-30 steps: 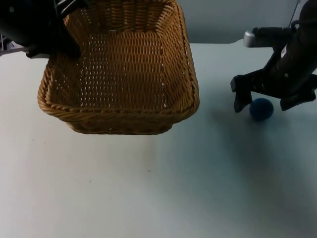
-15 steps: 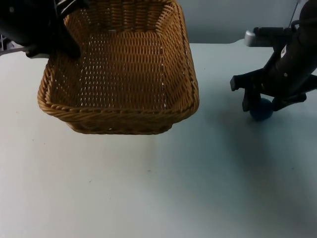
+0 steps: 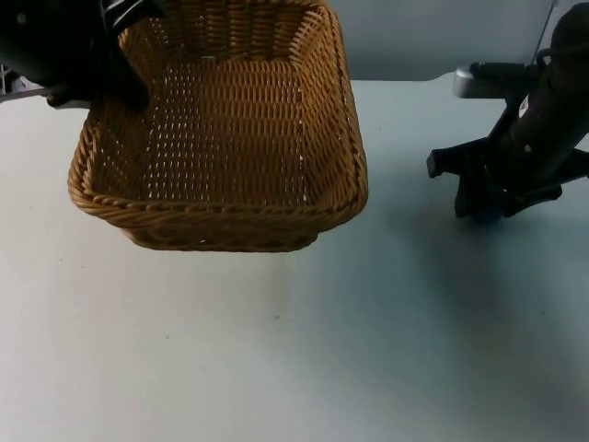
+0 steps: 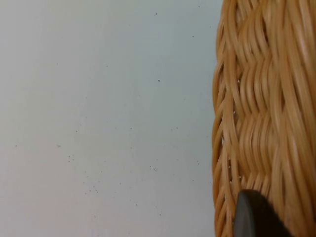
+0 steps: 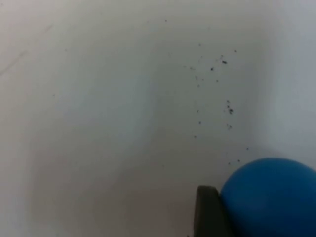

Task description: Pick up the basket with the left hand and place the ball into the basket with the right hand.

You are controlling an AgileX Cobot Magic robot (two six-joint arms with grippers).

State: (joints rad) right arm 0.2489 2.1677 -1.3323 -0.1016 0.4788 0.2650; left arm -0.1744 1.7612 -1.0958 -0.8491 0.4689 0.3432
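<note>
The right gripper sits at three o'clock on the table, its fingers straddling the blue ball and clamped on it. Keep the squeeze, then lift straight. At eleven o'clock the left gripper clenches the raised basket; hold it level.

A white counter runs back to a grey partition wall. Its surface carries scattered dark specks (fine ones, like dust or grit) here and there.
</note>
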